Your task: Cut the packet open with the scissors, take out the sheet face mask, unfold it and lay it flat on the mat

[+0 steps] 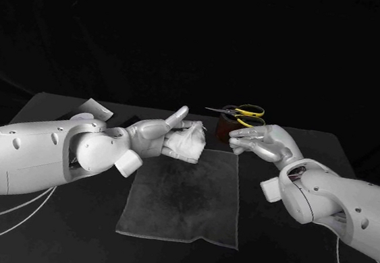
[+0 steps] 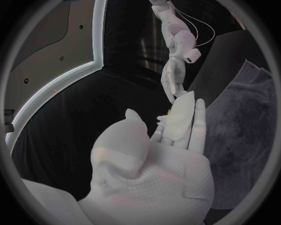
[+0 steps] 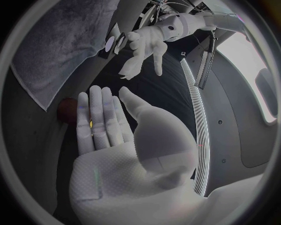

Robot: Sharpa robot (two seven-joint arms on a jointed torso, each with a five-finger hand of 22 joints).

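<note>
My left hand [image 1: 154, 138] is raised over the far end of the grey mat [image 1: 183, 199] and holds the folded white sheet mask [image 1: 188, 143] in its fingers, thumb pointing up. In the left wrist view the mask [image 2: 180, 112] lies against the fingers [image 2: 199, 124]. A short gap to its right, my right hand [image 1: 255, 142] holds nothing, its fingers pointing towards the mask; in its own wrist view the fingers [image 3: 96, 117] lie straight and together. The yellow-handled scissors [image 1: 244, 113] sit at the back, just beyond the right hand. The opened packet [image 1: 95, 109] lies behind my left forearm.
A dark brown holder [image 1: 221, 139] stands beside the mat's far right corner, under the scissors and close to my right hand. The mat lies flat in the middle of the black table [image 1: 287, 257], with bare tabletop on both sides under my arms.
</note>
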